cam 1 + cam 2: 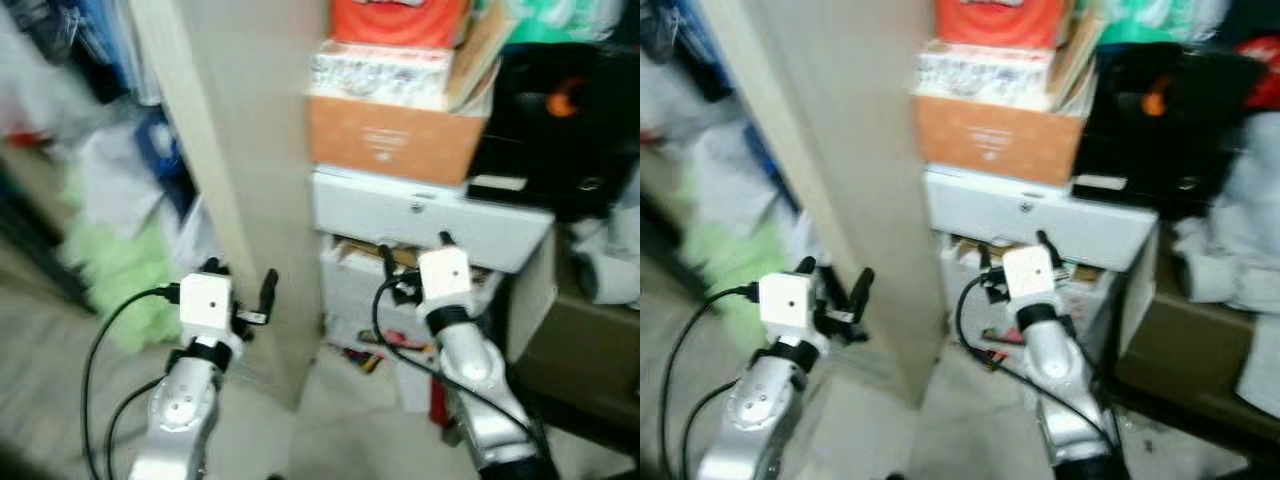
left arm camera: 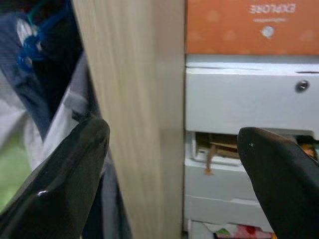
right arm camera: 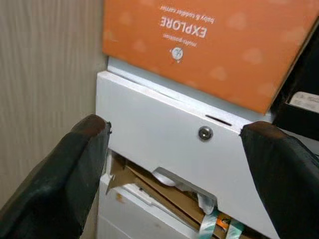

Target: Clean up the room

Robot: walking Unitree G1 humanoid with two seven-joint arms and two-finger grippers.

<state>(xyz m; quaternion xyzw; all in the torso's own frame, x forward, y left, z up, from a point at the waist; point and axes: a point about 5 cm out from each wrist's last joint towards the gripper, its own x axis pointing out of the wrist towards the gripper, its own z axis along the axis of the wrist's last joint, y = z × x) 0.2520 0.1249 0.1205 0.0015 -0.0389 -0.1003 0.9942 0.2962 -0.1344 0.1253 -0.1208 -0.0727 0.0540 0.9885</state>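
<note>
the right gripper [image 3: 174, 164], fingers apart and empty, hangs just before the white drawer unit [image 1: 430, 215]. the left gripper [image 2: 172, 164], also spread and empty, faces the wooden panel [image 1: 245, 150] left of the unit. an orange box [image 1: 395, 140] sits on the unit; papers [image 3: 164, 191] poke from its drawer.

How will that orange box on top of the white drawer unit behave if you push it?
The orange box looks like stiff cardboard, so it should slide rather than bend. More boxes rest on it, so it probably feels heavy, and the stack might topple.
</note>
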